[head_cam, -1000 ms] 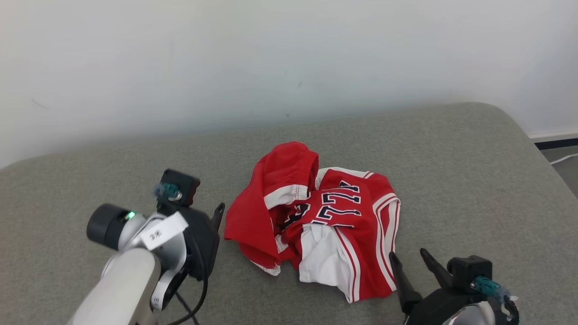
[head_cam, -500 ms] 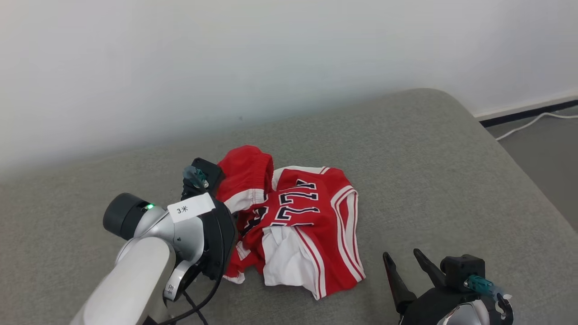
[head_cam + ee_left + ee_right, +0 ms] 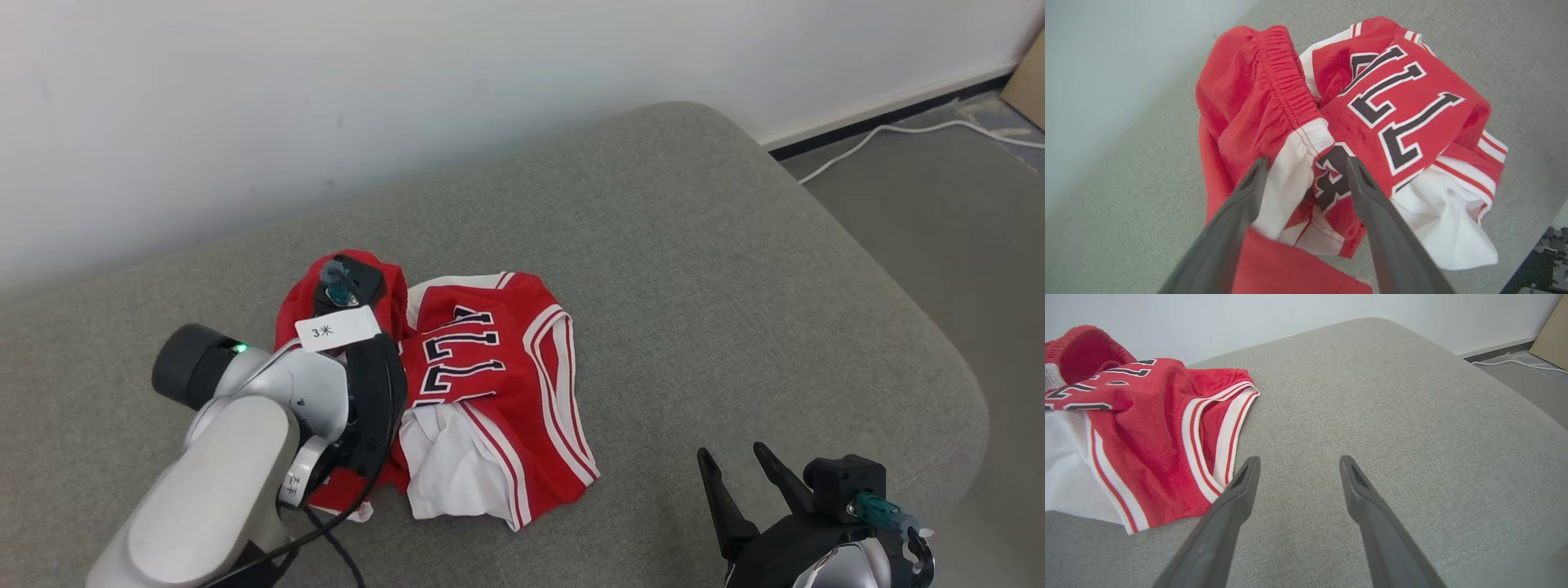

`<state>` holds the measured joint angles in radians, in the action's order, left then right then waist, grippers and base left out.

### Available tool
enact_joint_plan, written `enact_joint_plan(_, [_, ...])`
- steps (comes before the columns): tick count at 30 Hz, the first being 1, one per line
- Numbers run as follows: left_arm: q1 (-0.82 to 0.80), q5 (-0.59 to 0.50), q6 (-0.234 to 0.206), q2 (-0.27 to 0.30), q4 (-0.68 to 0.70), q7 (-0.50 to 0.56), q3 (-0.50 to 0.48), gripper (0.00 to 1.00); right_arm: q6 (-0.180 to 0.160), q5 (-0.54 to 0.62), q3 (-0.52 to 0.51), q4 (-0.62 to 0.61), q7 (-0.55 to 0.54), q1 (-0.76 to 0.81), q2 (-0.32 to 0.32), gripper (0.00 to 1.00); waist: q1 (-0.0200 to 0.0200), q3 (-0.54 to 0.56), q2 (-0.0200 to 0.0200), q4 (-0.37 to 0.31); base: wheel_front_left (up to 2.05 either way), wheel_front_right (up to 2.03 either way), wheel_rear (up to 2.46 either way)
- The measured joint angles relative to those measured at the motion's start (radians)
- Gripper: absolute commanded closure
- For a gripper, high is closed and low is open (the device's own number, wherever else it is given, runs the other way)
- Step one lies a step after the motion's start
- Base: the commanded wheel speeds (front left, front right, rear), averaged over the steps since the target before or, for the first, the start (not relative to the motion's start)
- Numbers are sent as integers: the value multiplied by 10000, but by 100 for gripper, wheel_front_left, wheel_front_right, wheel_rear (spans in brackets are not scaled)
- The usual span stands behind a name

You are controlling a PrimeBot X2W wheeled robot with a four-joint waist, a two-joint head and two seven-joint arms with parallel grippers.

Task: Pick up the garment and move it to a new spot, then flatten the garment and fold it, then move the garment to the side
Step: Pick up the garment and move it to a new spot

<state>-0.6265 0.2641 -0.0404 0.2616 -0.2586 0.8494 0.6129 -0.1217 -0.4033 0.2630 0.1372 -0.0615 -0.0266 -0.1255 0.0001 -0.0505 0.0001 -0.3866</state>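
A crumpled red-and-white garment [image 3: 498,384] lies left of centre in the head view, on the grey cushion [image 3: 718,269]. The left gripper [image 3: 1306,163] hangs over the garment's left half with its fingers spread wide. In the left wrist view a white-banded fold shows between them, and I can't tell whether they touch the cloth. The right gripper [image 3: 731,453] sits at the lower right of the head view, fingers parted and empty, over bare cushion near the striped hem. A white cable [image 3: 898,135] lies on the floor at the upper right.

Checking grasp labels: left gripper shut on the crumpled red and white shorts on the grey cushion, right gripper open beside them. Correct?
No: the left gripper is open, poised over the red and white shorts, per the left wrist view. They lie crumpled on the grey cushion, right gripper open beside them.
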Motion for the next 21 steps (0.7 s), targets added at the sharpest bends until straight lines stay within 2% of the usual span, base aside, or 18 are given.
enact_joint_plan(4, [-169, -31, -29, 146, -188, 217, -19, 0, 0, -8, -15, -6, 13, -36, 29, 0, 1, -385, 0, -135, 0, 0, 0])
enact_joint_plan(5, [-206, -48, -29, 174, -219, 257, -21, 3, 0, -10, -13, -12, 15, -48, 42, 0, 2, -473, 0, -154, 0, 0, 0])
enact_joint_plan(6, [-243, -79, -23, 205, -251, 314, -21, 20, 0, -10, -12, -12, 15, -64, 63, 0, 1, -561, 0, -167, 0, 0, 0])
enact_joint_plan(7, [-290, -92, -21, 228, -297, 314, -15, 51, 0, -10, -12, -12, 23, -87, 82, 0, 2, -642, 0, -173, 0, 0, 0])
enact_joint_plan(9, [-427, -100, 35, 245, -418, 314, -19, 100, 0, -12, 4, 2, 59, -192, 107, 0, 2, -788, 0, -168, 0, 0, 0])
enact_joint_plan(21, [-935, -71, 416, -27, -748, -134, 46, 100, 79, -13, 52, 295, 138, -542, 121, 0, 0, -1014, 0, 350, 0, 0, 0])
